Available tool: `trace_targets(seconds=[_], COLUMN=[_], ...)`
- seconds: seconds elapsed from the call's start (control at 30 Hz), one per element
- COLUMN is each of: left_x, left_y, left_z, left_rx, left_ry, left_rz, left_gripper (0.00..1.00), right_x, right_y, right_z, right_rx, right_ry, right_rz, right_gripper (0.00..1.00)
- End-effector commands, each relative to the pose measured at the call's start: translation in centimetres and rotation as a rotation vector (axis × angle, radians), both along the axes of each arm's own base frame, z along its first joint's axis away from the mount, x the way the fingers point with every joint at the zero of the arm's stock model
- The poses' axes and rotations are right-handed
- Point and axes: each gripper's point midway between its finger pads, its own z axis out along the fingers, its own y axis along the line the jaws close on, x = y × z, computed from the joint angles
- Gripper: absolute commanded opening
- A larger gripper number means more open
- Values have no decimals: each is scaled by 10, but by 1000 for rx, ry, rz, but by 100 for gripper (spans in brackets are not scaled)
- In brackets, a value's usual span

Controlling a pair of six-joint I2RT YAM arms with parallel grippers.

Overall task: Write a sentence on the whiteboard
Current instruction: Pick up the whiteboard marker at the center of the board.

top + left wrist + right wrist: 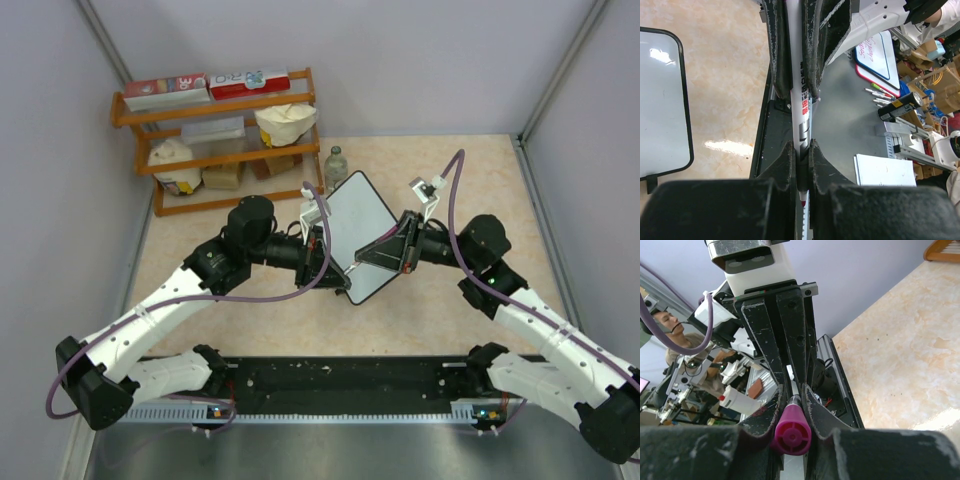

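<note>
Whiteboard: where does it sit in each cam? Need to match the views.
Top external: whiteboard at centre, turned like a diamond.
Left wrist: at the left edge, black frame, cut off by the picture border.
Right wrist: not in it.
Shared landmark: beige marbled tabletop.

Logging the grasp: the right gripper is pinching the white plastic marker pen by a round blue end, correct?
Not blue. The right wrist view shows the right gripper pinching the white marker pen by a round magenta end.
</note>
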Motion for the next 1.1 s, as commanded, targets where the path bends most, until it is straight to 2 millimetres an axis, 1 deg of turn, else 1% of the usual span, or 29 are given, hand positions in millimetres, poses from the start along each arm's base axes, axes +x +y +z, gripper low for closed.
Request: trace_targets(seconds=[0.0, 0.03, 0.1, 0.13, 0.17, 0.23, 0.27, 0.33, 0.37, 0.4, 0.43, 0.5, 0.53, 0.6, 0.63, 0.67, 0.7, 0.8, 0.87, 0.9, 0.93, 0.97, 1.0, 1.03, 1.07], left_x=[-5, -5, -5, -5, -5, -5, -5, -5, -5, -5, -5, -6, -6, -7, -7, -7, -7, -7, -5, -4, -3, -3, 2, 4, 3], left_y=[0, 1, 1, 1, 1, 0, 0, -1, -1, -1, -1, 0, 0, 1, 0, 0, 1, 1, 2, 3, 4, 5, 6, 6, 7], left_z=[19, 19, 19, 19, 19, 19, 19, 18, 17, 18, 19, 19, 18, 18, 18, 17, 17, 18, 17, 16, 12, 11, 10, 5, 3], left_rx=[-74, -74, -75, -75, -76, -76, -76, -75, -74, -76, -77, -78, -77, -77, -77, -74, -76, -78, -65, -60, -46, -40, -31, -19, -16], left_ry=[-113, -116, -118, -118, -119, -114, -109, -104, -103, -105, -106, -108, -105, -106, -103, -101, -102, -107, -112, -115, -109, -111, -115, -100, -94], left_rz=[-37, -34, -32, -32, -34, -38, -40, -44, -43, -44, -44, -43, -44, -43, -44, -44, -45, -43, -21, -11, -2, 9, 39, 54, 61], left_gripper=[0, 0, 0, 0, 0, 0, 0, 0, 0, 0, 0, 0, 0, 0, 0, 0, 0, 0, 13, 26, 48, 56, 63, 69, 73], right_x=[-8, -8, -8, -9, -9, -9, -9, -9, -10, -10, -10, -11, -11, -10, -10, -8, -7, -5, -3, -2, 1, 4, 9, 18, 24], right_y=[0, -1, -1, -1, -1, 0, -1, 0, 0, 0, 1, 1, 1, 1, 2, 2, 2, 2, 2, 1, 1, 0, -2, -5, -11], right_z=[2, 1, 0, 0, 0, 0, 1, 1, 2, 2, 2, 1, 1, -1, -1, -2, -2, -3, -4, -4, -9, -11, -16, -17, -30], right_rx=[0, -6, -8, -7, -7, -6, -5, -2, -1, 2, 0, 0, -2, -7, -7, -7, -9, -8, -12, -15, -34, -47, -71, -86, -150], right_ry=[-15, -11, -10, -12, -14, -16, -17, -17, -17, -20, -17, -16, -11, -3, 0, 5, 11, 18, 21, 21, 41, 35, 47, 50, 76], right_rz=[32, 31, 34, 36, 37, 40, 39, 45, 52, 52, 53, 60, 60, 57, 57, 47, 44, 31, 18, 10, -14, -33, -62, -134, -187], right_gripper=[0, 0, 5, 8, 17, 23, 27, 30, 34, 35, 34, 28, 19, 14, 7, 2, 0, 0, 0, 0, 0, 0, 0, 0, 0])
